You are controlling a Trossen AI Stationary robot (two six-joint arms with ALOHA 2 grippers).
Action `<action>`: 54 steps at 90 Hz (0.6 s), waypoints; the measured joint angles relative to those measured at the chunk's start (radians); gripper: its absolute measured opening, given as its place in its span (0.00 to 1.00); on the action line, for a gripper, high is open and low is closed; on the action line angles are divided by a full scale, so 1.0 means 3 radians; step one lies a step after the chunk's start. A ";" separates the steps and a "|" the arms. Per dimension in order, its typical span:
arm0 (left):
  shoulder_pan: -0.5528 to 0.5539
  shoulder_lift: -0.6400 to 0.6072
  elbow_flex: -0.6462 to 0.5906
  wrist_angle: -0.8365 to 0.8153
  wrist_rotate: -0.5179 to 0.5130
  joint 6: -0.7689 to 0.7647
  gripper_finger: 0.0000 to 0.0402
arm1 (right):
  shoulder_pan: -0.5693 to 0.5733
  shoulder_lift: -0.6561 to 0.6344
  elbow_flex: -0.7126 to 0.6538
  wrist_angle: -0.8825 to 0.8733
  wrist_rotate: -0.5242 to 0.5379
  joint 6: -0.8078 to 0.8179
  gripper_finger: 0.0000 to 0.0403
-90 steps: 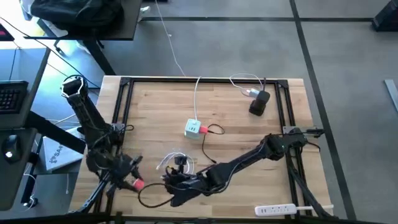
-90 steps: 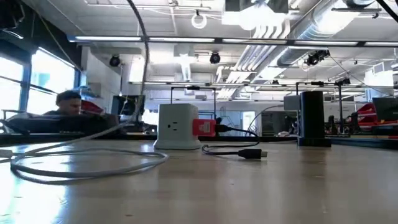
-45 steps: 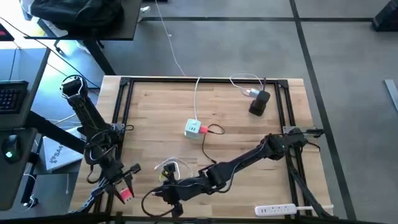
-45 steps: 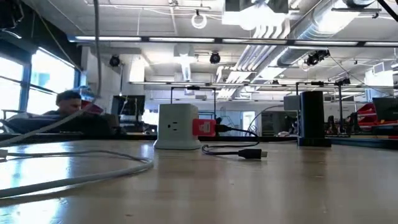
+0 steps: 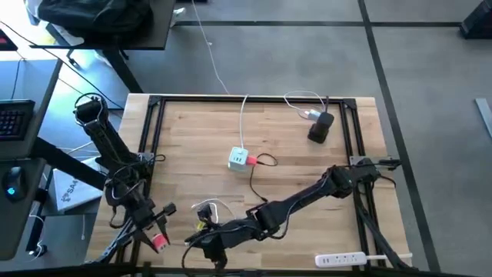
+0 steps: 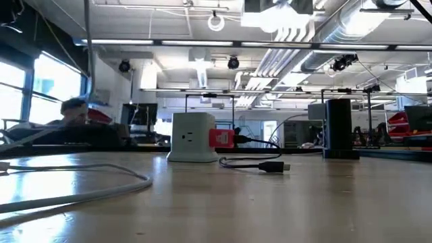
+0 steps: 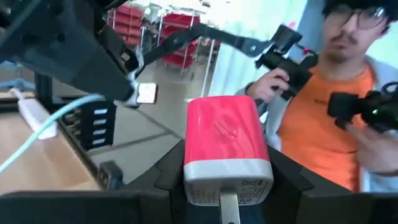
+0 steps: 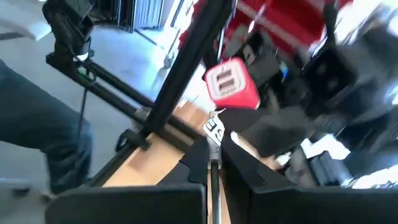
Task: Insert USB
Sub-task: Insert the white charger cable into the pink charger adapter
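Setting: pale wooden table (image 5: 200, 131) in a black frame, grey floor around it.

High view
- Landmark: white charger cube (image 5: 237, 158), on the table.
- USB (image 5: 251, 160): small red-pink plug touching the cube's side, on the side facing the right arm; its thin black cable (image 5: 266, 160) loops just beside it.
- Black cylinder (image 5: 320, 128): well apart from the cube, towards the table's far corner on the right arm's side.
- White power strip (image 5: 344, 259): well apart from the cube, at the near edge on the right arm's side.
- Left gripper (image 5: 156, 234): well apart from the cube, off the near corner on the left arm's side, clamped on a red-pink block with a white base (image 5: 160, 243).
- Right gripper (image 5: 198, 240): nearer the table's front edge than the cube, close to the left gripper.

Low view
- Cube (image 6: 192, 137): upright, with the USB (image 6: 221, 139) against its side.
- Black cable (image 6: 243, 162): curves over the table in front of the cube and ends in a dark plug (image 6: 273, 167) lying flat.
- Thin white cable (image 6: 101, 192): lies on the table well to one side of the cube; one strand rises out of frame.
- Black cylinder (image 6: 338, 128): standing beyond the cube.

Left wrist view
- Left gripper (image 7: 227, 190): fingers tight on the block (image 7: 227, 137), white base towards the wrist.
- White cable (image 7: 43, 130): runs up to a dark arm.
- Person in an orange shirt (image 7: 329, 106): beyond the table.

Right wrist view
- Right gripper (image 8: 213, 190): fingers nearly together, pinching the thin cable (image 8: 213, 169).
- Block (image 8: 231, 87): two slots visible on its end face.
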 joint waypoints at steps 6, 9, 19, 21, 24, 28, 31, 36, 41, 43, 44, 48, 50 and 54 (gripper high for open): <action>-0.0012 0.0050 0.0000 0.0104 0.0152 0.0005 0.29 | -0.0009 0.0000 0.0000 0.0001 0.0012 -0.0177 0.00; -0.0025 0.0076 0.0000 0.0167 0.0214 0.0010 0.29 | -0.0013 0.0000 0.0000 0.0005 0.0043 -0.0263 0.00; -0.0045 0.0169 0.0001 0.0392 0.0360 0.0125 0.29 | -0.0030 0.0000 0.0000 0.0051 0.0235 -0.0536 0.00; -0.0048 0.0189 0.0001 0.0440 0.0391 0.0154 0.29 | -0.0030 0.0000 0.0000 0.0062 0.0266 -0.0583 0.00; -0.0055 0.0213 0.0001 0.0501 0.0430 0.0209 0.29 | -0.0035 0.0000 0.0000 0.0063 0.0295 -0.0642 0.00; -0.0056 0.0235 0.0001 0.0566 0.0485 0.0277 0.29 | -0.0037 0.0000 0.0000 0.0073 0.0298 -0.0684 0.00; -0.0056 0.0247 0.0001 0.0603 0.0543 0.0313 0.29 | -0.0037 0.0000 0.0000 0.0092 0.0299 -0.0704 0.00; -0.0056 0.0277 0.0001 0.0640 0.0618 0.0383 0.29 | -0.0043 0.0000 0.0000 0.0140 0.0340 -0.0773 0.00; -0.0052 0.0300 0.0001 0.0638 0.0569 0.0416 0.29 | -0.0034 0.0000 0.0000 0.0174 0.0479 -0.0867 0.00; -0.0047 0.0304 0.0001 0.0634 0.0498 0.0414 0.29 | -0.0031 0.0000 0.0000 0.0184 0.0578 -0.0920 0.00; -0.0042 0.0306 0.0001 0.0632 0.0458 0.0410 0.29 | -0.0030 0.0000 0.0000 0.0189 0.0631 -0.0944 0.00; -0.0009 0.0321 0.0001 0.0640 0.0262 0.0361 0.29 | -0.0025 0.0000 0.0000 0.0205 0.0880 -0.1041 0.00; 0.0009 0.0330 0.0001 0.0638 0.0152 0.0334 0.29 | -0.0017 0.0000 0.0000 0.0207 0.1016 -0.1099 0.00; 0.0058 0.0352 0.0001 0.0625 0.0001 0.0275 0.29 | -0.0004 0.0000 0.0000 0.0229 0.1275 -0.1269 0.00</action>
